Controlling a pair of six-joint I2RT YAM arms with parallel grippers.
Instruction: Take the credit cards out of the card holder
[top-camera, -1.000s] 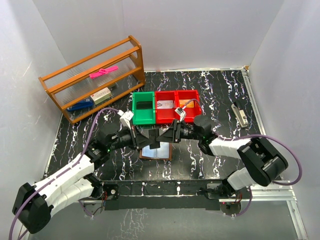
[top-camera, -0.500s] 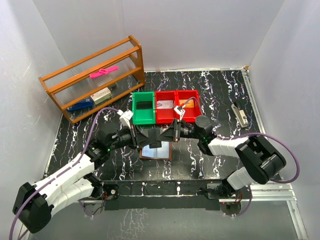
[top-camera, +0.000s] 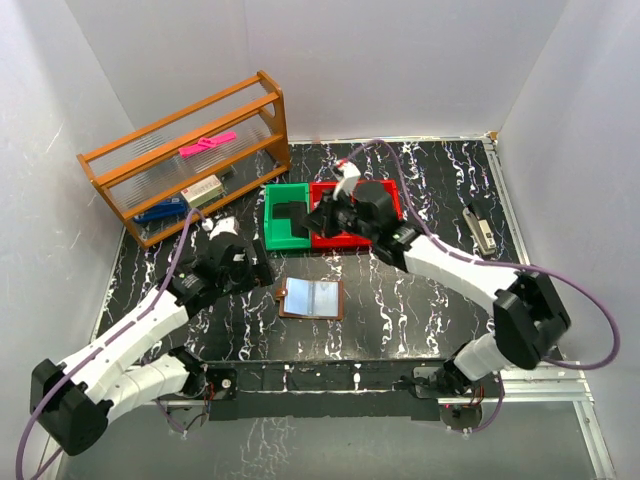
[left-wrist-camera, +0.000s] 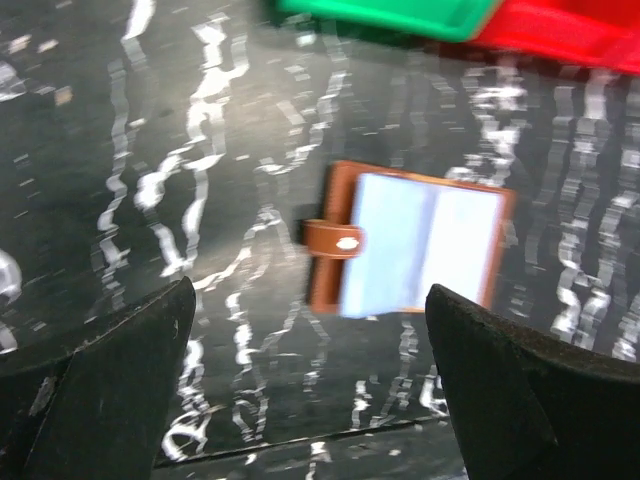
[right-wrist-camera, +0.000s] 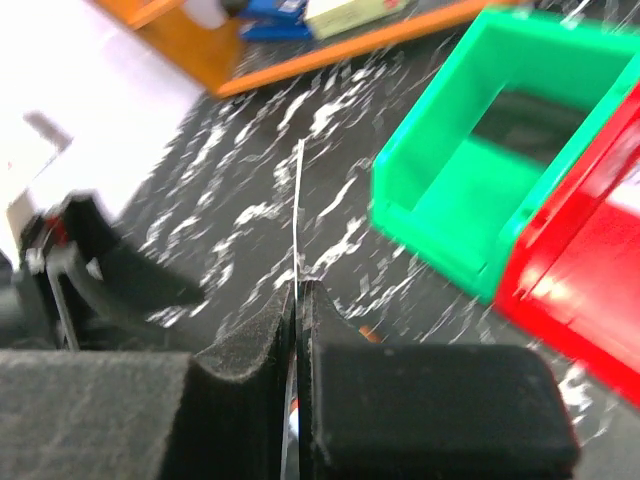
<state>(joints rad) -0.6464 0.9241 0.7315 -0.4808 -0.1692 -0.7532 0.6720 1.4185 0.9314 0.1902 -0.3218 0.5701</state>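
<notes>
Step in hand: carrying off one extracted card. Right hand (right-wrist-camera: 300, 300) is pinched tight on a thin black plastic credit card (right-wrist-camera: 299, 200), up by the green plastic bin (right-wrist-camera: 470, 190) and red plastic bin (right-wrist-camera: 590, 260). The small brown leather card holder (left-wrist-camera: 410, 245) lies open on the black marbled worktop (top-camera: 420, 300), pale blue inside up. Left hand (top-camera: 258, 270) jaws wide, empty, just beside holder. More cards inside: cannot tell. Next, likely: place card, release, then check the holder's pockets
</notes>
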